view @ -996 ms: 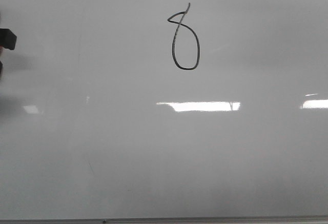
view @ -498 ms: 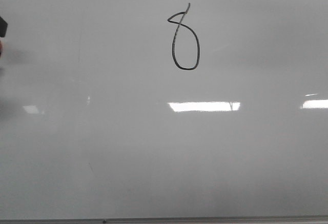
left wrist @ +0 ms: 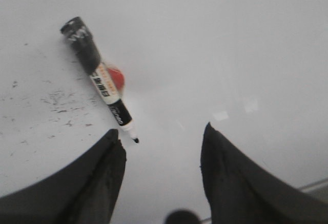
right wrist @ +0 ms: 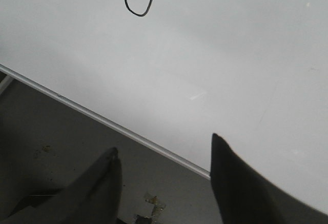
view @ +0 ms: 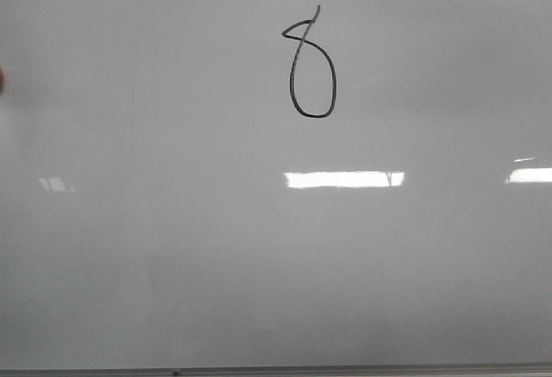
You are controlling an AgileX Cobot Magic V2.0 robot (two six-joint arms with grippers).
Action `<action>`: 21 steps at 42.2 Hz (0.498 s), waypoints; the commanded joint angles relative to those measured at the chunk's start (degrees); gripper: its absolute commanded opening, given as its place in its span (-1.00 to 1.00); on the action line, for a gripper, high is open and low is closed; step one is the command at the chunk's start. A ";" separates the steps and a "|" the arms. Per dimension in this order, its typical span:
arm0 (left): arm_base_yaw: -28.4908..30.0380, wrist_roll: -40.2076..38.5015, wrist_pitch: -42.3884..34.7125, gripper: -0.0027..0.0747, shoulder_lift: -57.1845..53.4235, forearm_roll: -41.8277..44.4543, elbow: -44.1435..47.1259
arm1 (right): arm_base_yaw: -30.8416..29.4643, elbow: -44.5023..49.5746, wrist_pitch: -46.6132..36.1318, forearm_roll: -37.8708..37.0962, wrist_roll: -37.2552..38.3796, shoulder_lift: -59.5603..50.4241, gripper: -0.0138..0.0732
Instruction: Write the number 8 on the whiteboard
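Whiteboard (view: 259, 248) carries number 8 (view: 310, 66) upper centre, both loops closed; writing judged complete. Left gripper (left wrist: 161, 147) gaping, empty, marker (left wrist: 100, 80) released beside it. Right gripper (right wrist: 164, 162) likewise parted, holding nothing.

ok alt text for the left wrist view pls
A black marker, uncapped, lies on the whiteboard beside a small red object, its tip toward the open left gripper, whose dark fingers hold nothing. Faint ink specks mark the board near it.
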 commanded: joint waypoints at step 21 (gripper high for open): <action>-23.87 11.91 9.82 -0.04 -7.66 -14.10 -4.10 | -0.19 -1.65 -3.40 -0.84 0.00 -0.18 0.27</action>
